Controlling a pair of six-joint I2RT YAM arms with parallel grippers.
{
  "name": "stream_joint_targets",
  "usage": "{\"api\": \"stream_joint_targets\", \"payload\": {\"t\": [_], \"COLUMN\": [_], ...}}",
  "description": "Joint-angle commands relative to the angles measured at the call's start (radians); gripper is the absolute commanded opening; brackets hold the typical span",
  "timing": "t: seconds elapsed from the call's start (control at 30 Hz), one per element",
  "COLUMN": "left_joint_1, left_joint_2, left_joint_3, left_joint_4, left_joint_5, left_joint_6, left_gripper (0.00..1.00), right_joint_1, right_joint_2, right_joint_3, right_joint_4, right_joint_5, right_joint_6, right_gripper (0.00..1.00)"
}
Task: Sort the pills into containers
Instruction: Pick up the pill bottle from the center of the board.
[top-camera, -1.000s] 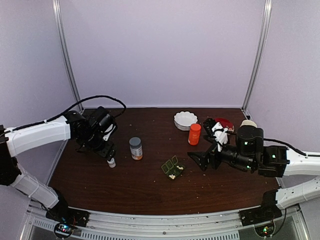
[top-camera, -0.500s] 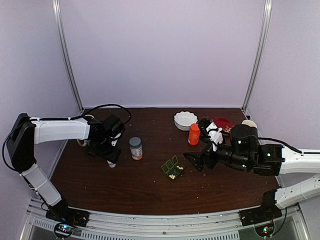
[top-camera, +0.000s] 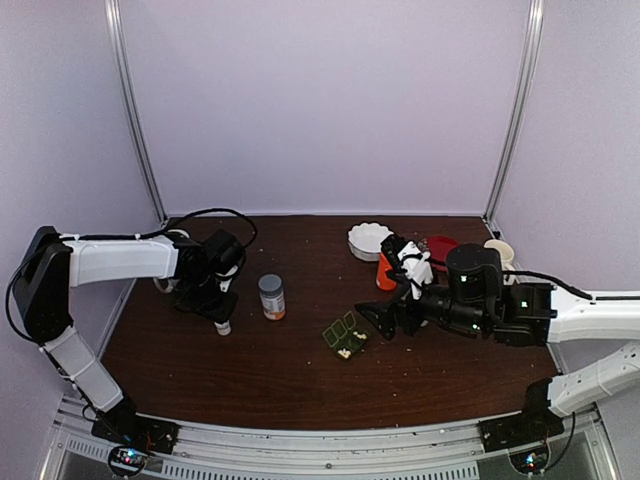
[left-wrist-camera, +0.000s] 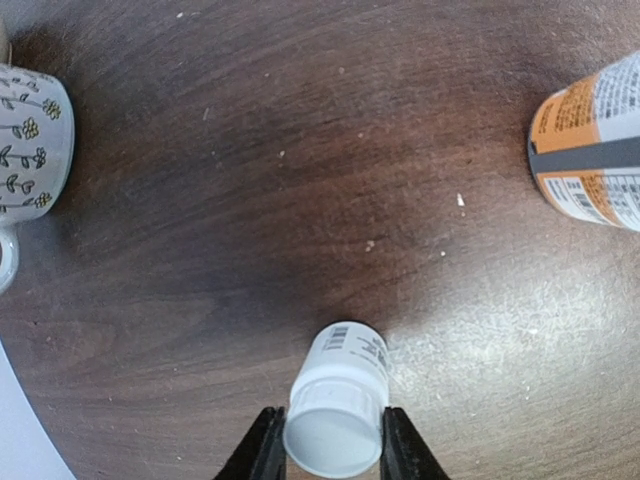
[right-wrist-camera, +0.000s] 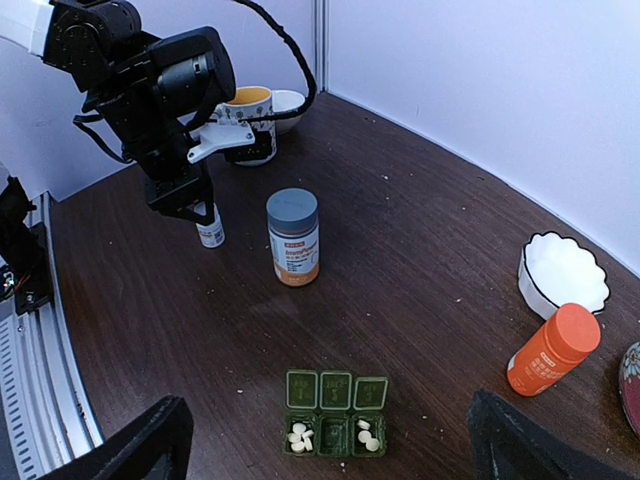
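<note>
Since the left gripper (left-wrist-camera: 333, 452) is pinching the small white bottle (left-wrist-camera: 343, 385) just by its cap, it could slip and tip, while the right gripper (top-camera: 384, 320) hangs wide open by the green pill box (right-wrist-camera: 335, 391) holding the pills (right-wrist-camera: 298, 436).

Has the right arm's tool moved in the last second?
Yes. The right tool has slid left, closer to the green pill box, which stayed put.

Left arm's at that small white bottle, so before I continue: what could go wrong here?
1. The left gripper pinches the white bottle only at its cap; it may slip or tip on lifting.
2. The open right gripper hovers close by the pill box, lids up, pills inside; a bump could scatter them.
</note>
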Motion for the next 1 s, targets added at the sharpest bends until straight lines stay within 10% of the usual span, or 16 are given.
{"api": "stream_joint_targets", "payload": {"t": [0.0,0.43,0.97], "left_joint_1": [0.008,-0.017,-0.159], "left_joint_2": [-0.016,-0.264,-0.33], "left_joint_3": [0.002,0.137,0.26], "left_joint_4": [-0.012,-0.032,0.477], "left_joint_5": [0.023,0.504,0.989], "left_joint_6": [-0.007,0.031,-0.194], "left_gripper": [0.24,0.09,0.03], "right_joint_1": [-0.003,-0.002,0.1], "right_joint_2": [0.029,0.061,0.039], "right_joint_3": [0.048,0.049,0.012], "right_joint_4": [0.015,0.088,0.436], "right_joint_5": [-0.028,-0.133,-0.133], "right_joint_6": [-0.002,0.056,-0.059], "right_gripper": [1.0,1.0,0.85]}}
